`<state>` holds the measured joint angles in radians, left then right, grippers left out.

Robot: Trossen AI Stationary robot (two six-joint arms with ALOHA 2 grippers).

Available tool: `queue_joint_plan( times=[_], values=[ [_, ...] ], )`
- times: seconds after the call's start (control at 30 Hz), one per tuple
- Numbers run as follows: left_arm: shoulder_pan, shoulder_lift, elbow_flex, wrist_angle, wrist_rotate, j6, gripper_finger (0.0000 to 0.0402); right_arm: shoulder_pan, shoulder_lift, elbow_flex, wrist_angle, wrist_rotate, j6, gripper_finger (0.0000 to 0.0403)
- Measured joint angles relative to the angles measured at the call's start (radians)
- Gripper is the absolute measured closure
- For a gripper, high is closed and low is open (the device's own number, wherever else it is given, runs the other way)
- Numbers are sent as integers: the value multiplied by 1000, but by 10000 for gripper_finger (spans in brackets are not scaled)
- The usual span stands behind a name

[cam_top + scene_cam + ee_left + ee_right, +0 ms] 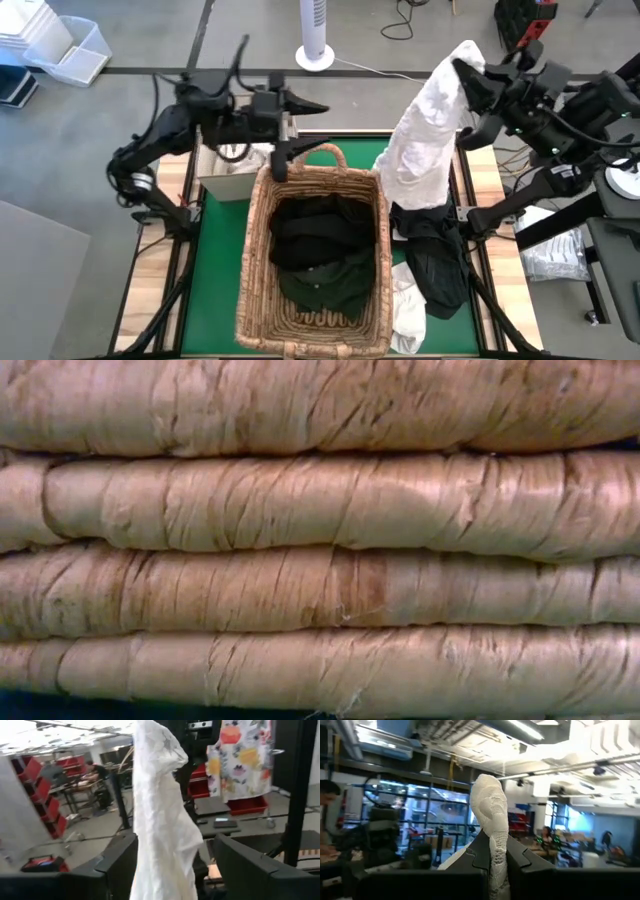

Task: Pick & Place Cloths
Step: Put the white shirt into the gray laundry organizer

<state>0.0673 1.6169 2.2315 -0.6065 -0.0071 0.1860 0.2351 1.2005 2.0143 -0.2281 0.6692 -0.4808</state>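
While pinched in right pincer (492, 851), white cloth (425, 130) long axis vertical (hanging).

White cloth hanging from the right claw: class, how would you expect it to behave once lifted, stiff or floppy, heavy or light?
Probably floppy: the white cloth hangs in loose folds from the right claw, which is shut on one end of it. Likely light for its size, since that one small pinch carries it all. It may swing or drag, as its lower end reaches the dark cloth beside the wicker basket.
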Motion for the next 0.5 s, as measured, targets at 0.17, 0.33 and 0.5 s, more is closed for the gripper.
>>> queue_joint_plan(
  times=[0.17,0.33,0.5],
  values=[
    [1,124,126,-7,13,38,124,0,78,96,-5,-35,-44,394],
    [15,151,92,56,55,39,98,0,141,175,-6,-47,-79,394],
    [28,191,92,121,81,-4,90,-2,206,245,-5,-97,-104,394]
  ],
)
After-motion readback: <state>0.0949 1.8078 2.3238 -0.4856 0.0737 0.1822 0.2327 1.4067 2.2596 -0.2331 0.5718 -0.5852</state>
